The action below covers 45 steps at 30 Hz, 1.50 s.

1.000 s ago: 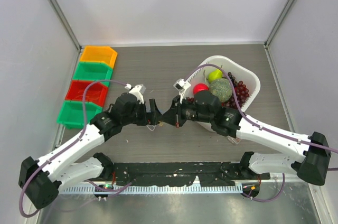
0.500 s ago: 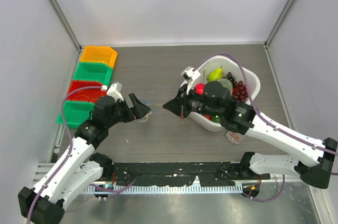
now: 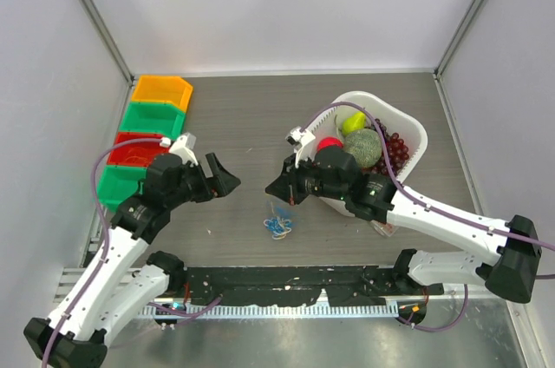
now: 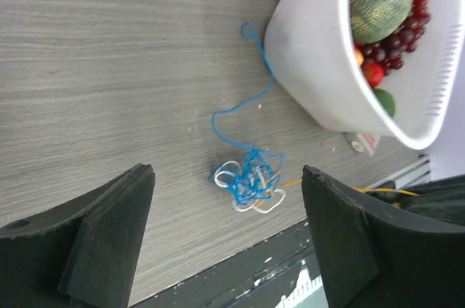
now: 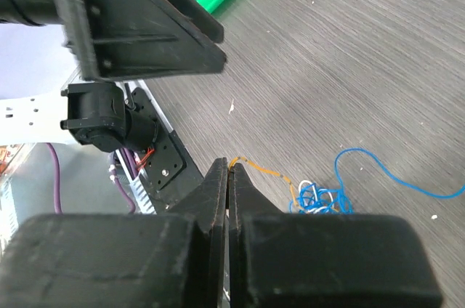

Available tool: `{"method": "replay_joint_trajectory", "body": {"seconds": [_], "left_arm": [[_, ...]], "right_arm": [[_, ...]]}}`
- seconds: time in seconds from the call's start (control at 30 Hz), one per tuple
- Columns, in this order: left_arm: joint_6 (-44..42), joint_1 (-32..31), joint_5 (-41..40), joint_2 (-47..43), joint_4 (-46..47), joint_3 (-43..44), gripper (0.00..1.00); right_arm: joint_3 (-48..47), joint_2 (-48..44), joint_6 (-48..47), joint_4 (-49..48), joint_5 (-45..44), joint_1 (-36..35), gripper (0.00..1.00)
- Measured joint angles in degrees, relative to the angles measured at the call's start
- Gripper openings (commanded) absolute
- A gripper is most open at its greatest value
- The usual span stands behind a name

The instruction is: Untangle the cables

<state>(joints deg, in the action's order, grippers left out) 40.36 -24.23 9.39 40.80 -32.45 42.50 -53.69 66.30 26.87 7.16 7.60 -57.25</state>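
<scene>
While the cables (image 3: 278, 223) lie tangled on the tabletop (image 3: 234, 116) near the white basket (image 3: 414, 131), as a small blue, white and orange clump, the right claw (image 3: 273, 187) is pinched shut on the orange strand (image 5: 265, 171) and the left claw (image 3: 224, 179) is held wide, empty. Light, limp wire is judged best taken by its loose blue tail (image 4: 247, 97).

Cables (image 4: 251, 177), small blue-white tangle, blue tail trailing, orange strand pinched by right tool (image 5: 229, 166)

No legible text or markings
</scene>
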Motion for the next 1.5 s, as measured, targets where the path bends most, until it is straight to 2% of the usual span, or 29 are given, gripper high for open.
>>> {"method": "replay_joint_trajectory", "body": {"seconds": [0.1, 0.2, 0.37, 0.5, 0.63, 0.7, 0.77, 0.83, 0.87, 1.0, 1.2, 1.37, 1.47, 1.5], "left_arm": [[0.59, 0.00, 0.83, 1.25, 1.42, -2.23, 0.88], [2.99, 0.02, 5.73, 4.42, 6.80, -7.41, 0.89], [7.26, -0.57, 12.39, 12.98, 15.78, -14.38, 0.89], [9.31, -1.60, 15.08, 18.23, 21.68, -16.31, 0.88], [10.78, -3.02, 15.72, 23.12, 27.63, -16.52, 0.75], [11.96, -3.32, 16.48, 25.88, 31.41, -16.92, 0.60], [13.49, -3.48, 17.73, 28.11, 35.54, -17.73, 0.50], [14.93, -3.48, 19.02, 30.25, 39.60, -18.75, 0.50], [15.63, -3.48, 19.52, 30.97, 41.53, -19.47, 0.53], [16.11, -3.52, 18.36, 26.93, 40.94, -20.61, 0.71], [14.82, -3.52, 4.87, 3.06, 24.63, -18.23, 0.80], [14.62, -3.50, -2.51, -5.81, 14.40, -14.58, 0.69], [14.34, -3.45, -1.33, -3.30, 13.18, -14.32, 0.65], [14.27, -3.45, 0.15, -1.22, 13.22, -14.32, 0.65]], "right_arm": [[-0.13, -0.07, -0.02, 0.24, 0.07, 0.00, 0.01], [-0.39, -0.55, -0.09, 0.33, 0.17, 0.00, 0.01], [-2.27, -1.38, -0.22, 0.59, 1.33, 0.00, 0.01], [-3.93, -2.64, -0.22, 0.48, 2.58, 0.00, 0.01], [-4.94, -3.78, -0.22, -0.76, 3.89, 0.00, 0.01], [-5.25, -4.46, -0.22, -1.46, 4.55, 0.00, 0.01], [-5.95, -4.68, -0.26, -1.64, 4.79, 0.00, 0.01], [-6.84, -4.68, -0.46, -1.97, 4.79, 0.00, 0.01], [-7.50, -4.68, -0.72, -1.92, 4.76, 0.00, 0.01], [-9.53, -4.68, -1.77, -1.73, 4.33, 0.00, 0.01], [-8.70, -4.68, -2.16, -2.25, 2.86, 0.00, 0.01], [-0.04, -4.24, -1.64, -1.64, -0.20, 0.00, 0.04], [5.42, -2.97, -1.77, 2.91, -2.71, 0.00, 0.14], [6.64, -2.75, -1.77, 4.81, -3.50, 0.00, 0.27]]}}
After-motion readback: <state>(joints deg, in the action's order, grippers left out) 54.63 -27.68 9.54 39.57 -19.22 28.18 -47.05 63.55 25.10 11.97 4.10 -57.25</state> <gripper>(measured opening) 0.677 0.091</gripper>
